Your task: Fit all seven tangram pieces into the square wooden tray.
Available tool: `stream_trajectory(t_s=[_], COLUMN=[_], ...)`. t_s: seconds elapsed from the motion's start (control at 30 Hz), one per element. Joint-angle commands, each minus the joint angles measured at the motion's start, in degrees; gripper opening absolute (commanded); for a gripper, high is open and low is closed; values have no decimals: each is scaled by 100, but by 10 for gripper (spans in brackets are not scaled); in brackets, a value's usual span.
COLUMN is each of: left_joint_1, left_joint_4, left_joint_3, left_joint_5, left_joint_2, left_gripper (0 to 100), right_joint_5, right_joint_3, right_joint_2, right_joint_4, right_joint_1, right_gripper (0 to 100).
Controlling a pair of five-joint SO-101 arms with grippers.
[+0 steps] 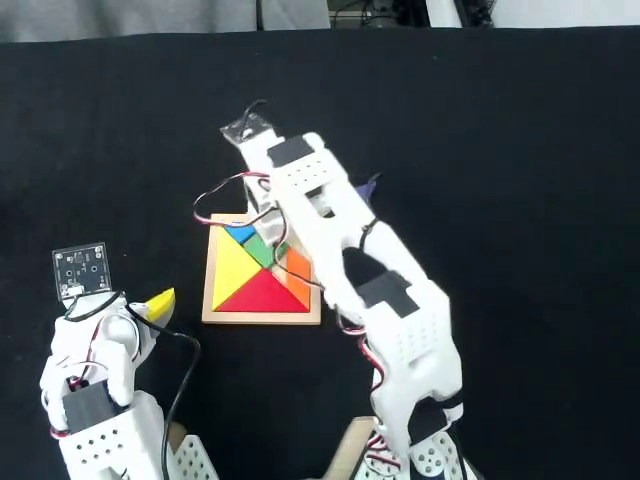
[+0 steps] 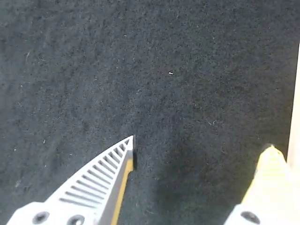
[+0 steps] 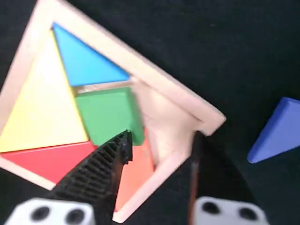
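Observation:
The square wooden tray [image 1: 262,318] lies on the black cloth. It holds a yellow triangle [image 3: 42,112], a red triangle [image 3: 51,159], a light blue triangle [image 3: 86,61], a green square [image 3: 110,115] and an orange piece [image 3: 136,176]. A bare wooden gap [image 3: 164,117] shows at one tray corner beside the green square. My right gripper [image 3: 159,143] hangs open just above that gap, holding nothing. A dark blue piece [image 3: 279,131] lies on the cloth outside the tray [image 3: 187,101]. My left gripper [image 2: 200,150] is open and empty over bare cloth, left of the tray.
The right arm [image 1: 330,230] stretches across the tray's right side and hides part of it. The dark blue piece [image 1: 368,187] peeks out behind that arm. A small black square board [image 1: 82,268] sits by the left arm. The tray's edge [image 2: 295,117] shows beside my left gripper.

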Motion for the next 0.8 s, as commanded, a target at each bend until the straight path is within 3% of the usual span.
stream_trajectory(t_s=[0.0,0.07,0.27,0.6,0.77], left_joint_1=[66,66,66,66,66], left_joint_4=[18,18,18,18,18], left_joint_3=[92,92,92,92,92], left_joint_5=[-26,-26,-26,-26,-26], left_joint_2=[-79,-79,-79,-79,-79], left_gripper=[395,395,395,395,395], right_joint_5=[44,44,35,35,44], right_joint_3=[-207,-145,171,-127,66], right_joint_2=[-479,-470,-470,-567,-347], right_joint_4=[-158,-176,-554,-88,-519], right_joint_1=[255,246,53,185,35], right_gripper=[46,11,35,32,32])
